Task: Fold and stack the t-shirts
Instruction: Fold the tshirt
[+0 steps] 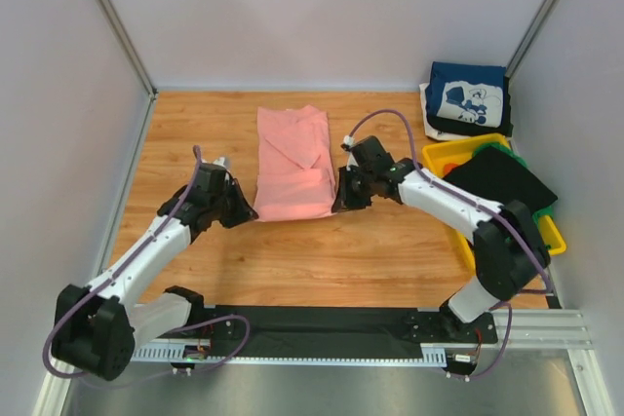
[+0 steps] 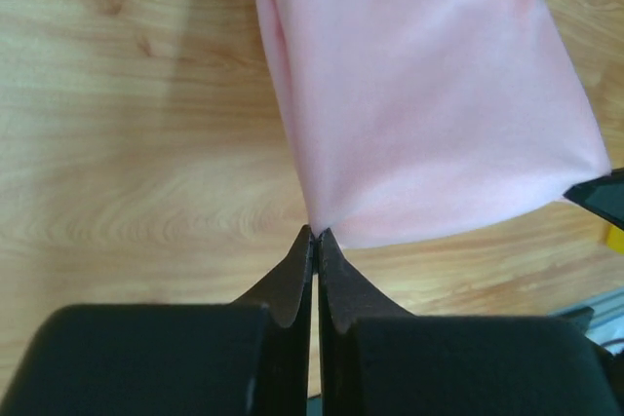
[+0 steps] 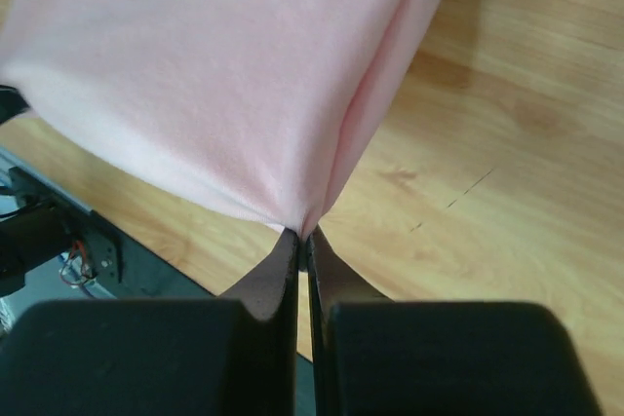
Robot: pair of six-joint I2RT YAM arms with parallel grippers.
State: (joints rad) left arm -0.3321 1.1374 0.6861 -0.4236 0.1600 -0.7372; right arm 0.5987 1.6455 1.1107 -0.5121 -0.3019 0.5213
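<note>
A salmon-pink t-shirt (image 1: pixel 292 165) lies folded lengthwise as a long strip in the middle of the wooden table. My left gripper (image 1: pixel 250 211) is shut on its near left corner; the left wrist view shows the pink cloth (image 2: pixel 429 94) pinched at my left gripper (image 2: pixel 318 233). My right gripper (image 1: pixel 336 204) is shut on the near right corner, and the right wrist view shows the cloth (image 3: pixel 224 75) pinched at my right gripper (image 3: pixel 302 234). A navy t-shirt with a white print (image 1: pixel 468 94) tops a stack at the back right.
A yellow plastic bin (image 1: pixel 458 154) at the right holds a black t-shirt (image 1: pixel 502 180) draped over its rim, with green cloth at its edge. White and black cloth lie under the navy shirt. Grey walls enclose the table; a black rail (image 1: pixel 322 323) runs along the near edge.
</note>
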